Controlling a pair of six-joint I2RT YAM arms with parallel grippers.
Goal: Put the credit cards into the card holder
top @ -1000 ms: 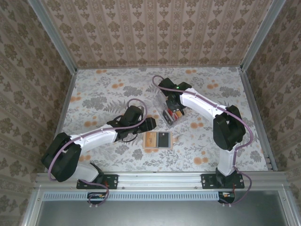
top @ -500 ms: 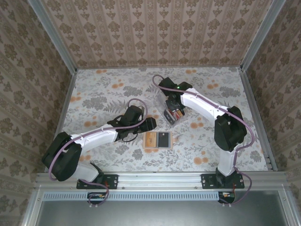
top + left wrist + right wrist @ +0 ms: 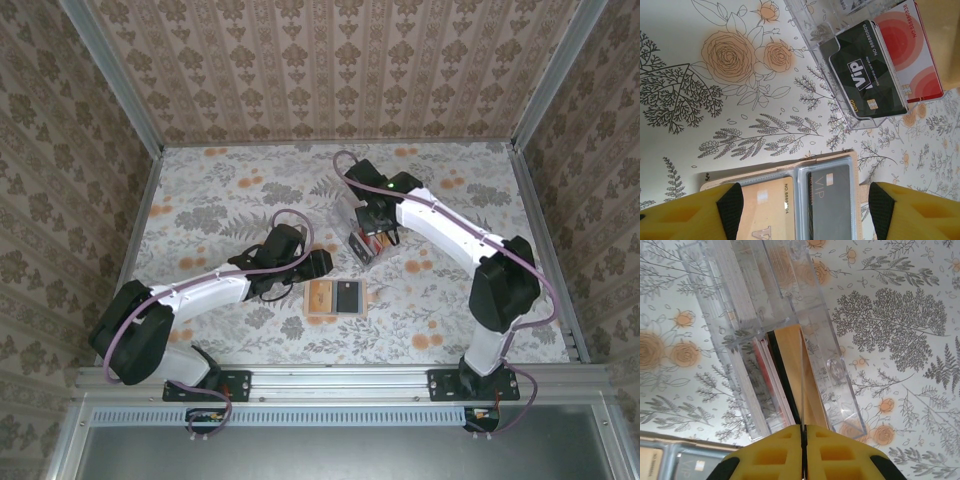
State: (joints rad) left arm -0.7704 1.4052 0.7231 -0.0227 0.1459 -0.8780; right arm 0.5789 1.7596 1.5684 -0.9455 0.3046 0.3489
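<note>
Two cards lie side by side in the sleeves of the open card holder (image 3: 334, 297) on the flowered surface (image 3: 220, 200): an orange-tan card (image 3: 765, 210) and a dark grey card (image 3: 830, 205). The left fingers (image 3: 318, 266) hover spread wide over the holder, gripping nothing. Just beyond it stands a clear tray (image 3: 835, 370) holding a black card (image 3: 867, 75) and a red card (image 3: 910, 45). The right fingers (image 3: 810, 437) are pressed together on the edge of a tan card (image 3: 799, 365) standing upright in that tray.
</note>
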